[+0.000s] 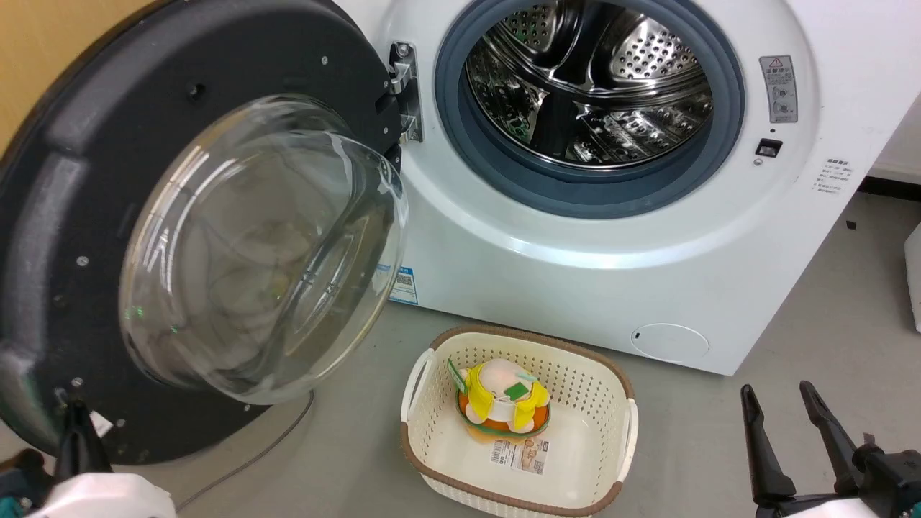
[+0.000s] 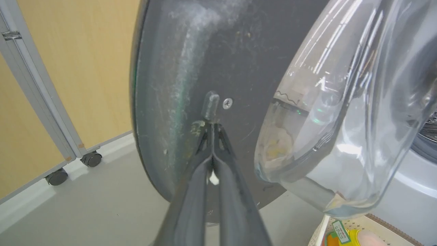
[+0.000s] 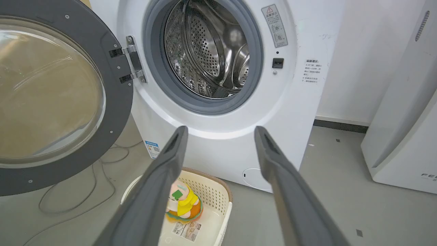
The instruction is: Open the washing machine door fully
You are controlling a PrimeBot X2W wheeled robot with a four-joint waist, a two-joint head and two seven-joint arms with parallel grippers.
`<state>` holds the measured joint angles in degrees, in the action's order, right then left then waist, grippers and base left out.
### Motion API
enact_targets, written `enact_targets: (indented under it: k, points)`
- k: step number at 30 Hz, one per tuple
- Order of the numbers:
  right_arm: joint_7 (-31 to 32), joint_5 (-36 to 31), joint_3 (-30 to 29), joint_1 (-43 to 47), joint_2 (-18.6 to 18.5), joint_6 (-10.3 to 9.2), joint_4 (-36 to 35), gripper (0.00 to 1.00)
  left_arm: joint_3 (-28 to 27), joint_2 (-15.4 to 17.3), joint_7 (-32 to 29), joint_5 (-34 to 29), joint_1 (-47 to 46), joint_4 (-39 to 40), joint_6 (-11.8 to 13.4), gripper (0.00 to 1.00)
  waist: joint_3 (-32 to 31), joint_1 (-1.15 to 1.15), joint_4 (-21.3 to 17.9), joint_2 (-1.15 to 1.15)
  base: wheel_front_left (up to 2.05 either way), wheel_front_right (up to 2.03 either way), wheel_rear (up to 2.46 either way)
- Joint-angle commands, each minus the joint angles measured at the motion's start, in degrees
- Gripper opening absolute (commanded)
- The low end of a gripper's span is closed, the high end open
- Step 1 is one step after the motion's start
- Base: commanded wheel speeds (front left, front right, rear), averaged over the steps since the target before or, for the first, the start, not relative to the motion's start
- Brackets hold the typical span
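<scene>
**A:** Where does the washing machine door (image 1: 93, 144) stand?

**B:** It is swung out to the left of the washing machine (image 1: 575, 273), hung from the hinge (image 1: 404, 93) at the left edge of the white front. Its matte black back and glass bowl (image 1: 266, 244) face the robot, and the drum mouth (image 1: 590, 86) is uncovered. The door looks well past square to the front. Whether it has reached its stop cannot be told.

**A:** And the left gripper?

**B:** The left gripper (image 2: 211, 127) has its two fingers pressed together with nothing between them. The tips are set against the door's back near its lower left rim, just beside a screw (image 2: 227, 103) and a small clear peg (image 2: 211, 104). Closed fingers make one stiff point, which suits pushing a panel that offers no handle on this side.

**A:** What lies on the floor?

**B:** A thin cable (image 1: 252, 453) runs under the door's lower rim. Right of that, a pale basket (image 1: 522, 332) holding a yellow and orange toy (image 1: 504, 399) sits near the machine's lower front edge. The basket is apart from the door.

**A:** And the right gripper?

**B:** The right gripper (image 1: 778, 394) hangs low at the right over bare floor (image 1: 791, 324), fingers spread wide and empty. It is well apart from the door and from the basket. It is probably parked there because the push needs only one arm.
</scene>
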<state>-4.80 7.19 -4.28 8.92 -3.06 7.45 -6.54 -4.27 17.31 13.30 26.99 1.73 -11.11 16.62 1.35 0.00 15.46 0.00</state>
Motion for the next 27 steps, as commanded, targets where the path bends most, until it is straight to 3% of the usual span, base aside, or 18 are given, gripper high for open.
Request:
enact_targets:
  k: [1, 9, 14, 21, 27]
  points:
    - [0.06, 0.0, 0.02, 0.1, 0.18, 0.03, -0.3, 1.0, -1.27, 1.24, 0.67, 0.61, -2.19, -2.95, -0.88, 0.0, 0.3, 0.0, 0.03, 0.0, 0.0, 0.0, 0.0]
    - [0.13, -0.08, -0.1, -0.57, 0.18, 0.03, -0.27, 1.0, -3.75, 3.35, 1.6, 0.85, -8.91, -14.34, -4.87, 0.0, 0.98, 0.0, 0.24, 0.0, 0.0, 0.0, 0.0]
    - [0.05, 0.0, -0.12, -0.64, 0.18, 0.03, -0.16, 1.0, -4.85, 2.92, 1.67, -0.96, -10.27, -15.6, -6.05, 0.0, 1.01, 0.0, 0.13, 0.0, 0.0, 0.0, 0.0]
    - [-0.28, 0.35, 0.09, -0.48, 0.18, 0.03, 0.29, 1.0, -6.76, -1.13, 1.69, -5.26, -6.46, -10.44, -7.06, 0.0, 0.67, 0.0, -0.38, 0.0, 0.0, 0.0, 0.0]
    - [-0.45, 0.31, 0.32, -0.15, 0.18, 0.03, 0.71, 1.0, -3.68, -7.46, 1.69, -9.3, 0.84, -1.97, -8.13, 0.0, -0.16, 0.0, -1.19, 0.0, 0.0, 0.0, 0.0]
